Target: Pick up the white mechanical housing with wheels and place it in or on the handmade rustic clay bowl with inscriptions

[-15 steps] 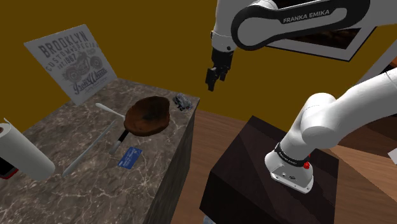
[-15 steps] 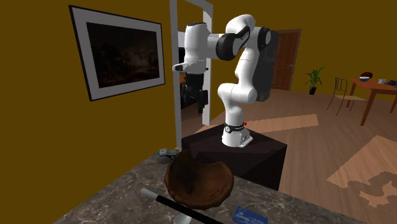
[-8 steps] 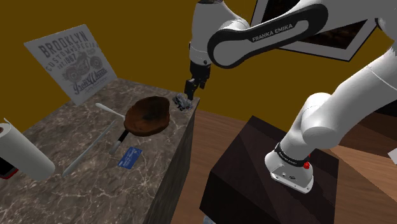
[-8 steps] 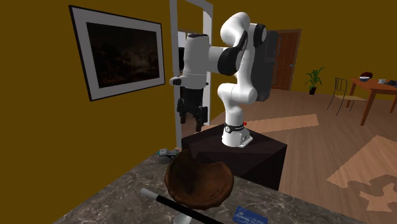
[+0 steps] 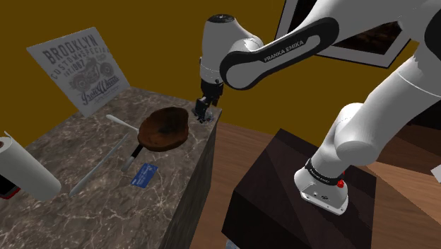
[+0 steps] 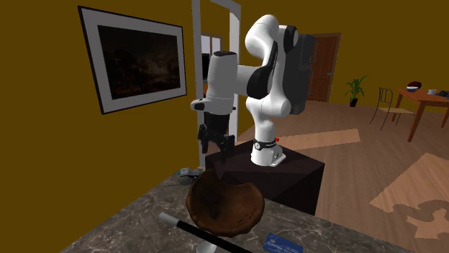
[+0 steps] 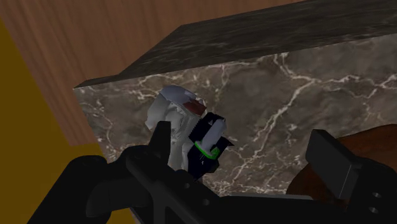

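We see the black gripper (image 5: 203,108) poised over the upper right corner of the marble counter (image 5: 92,194), just above the shoulder view's centre. In the wrist view its fingers (image 7: 161,137) stand wide apart, clasping nothing. The white wheeled housing (image 7: 180,114) lies on that corner, one side hidden behind a finger; its dark, green-marked end is hard to read. The brown clay bowl (image 5: 164,129) sits just beside it, and we cannot make out any inscriptions on it.
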Controlling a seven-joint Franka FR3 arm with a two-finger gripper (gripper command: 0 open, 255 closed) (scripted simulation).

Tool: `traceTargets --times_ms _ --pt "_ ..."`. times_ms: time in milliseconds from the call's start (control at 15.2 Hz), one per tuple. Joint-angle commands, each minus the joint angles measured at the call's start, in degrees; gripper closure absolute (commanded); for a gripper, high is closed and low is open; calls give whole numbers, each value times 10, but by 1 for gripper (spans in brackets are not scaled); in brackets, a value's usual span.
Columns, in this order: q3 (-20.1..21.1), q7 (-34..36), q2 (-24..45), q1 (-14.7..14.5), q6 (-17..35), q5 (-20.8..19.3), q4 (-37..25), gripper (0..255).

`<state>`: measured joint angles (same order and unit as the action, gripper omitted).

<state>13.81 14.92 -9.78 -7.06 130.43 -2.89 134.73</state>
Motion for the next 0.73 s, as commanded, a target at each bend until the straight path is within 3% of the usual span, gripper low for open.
traceTargets --times_ms 0,594,660 --pt "1 3 11 1 17 -4 6 0" --pt "1 6 19 2 29 -7 11 0" --pt "1 6 19 2 29 -7 11 255"
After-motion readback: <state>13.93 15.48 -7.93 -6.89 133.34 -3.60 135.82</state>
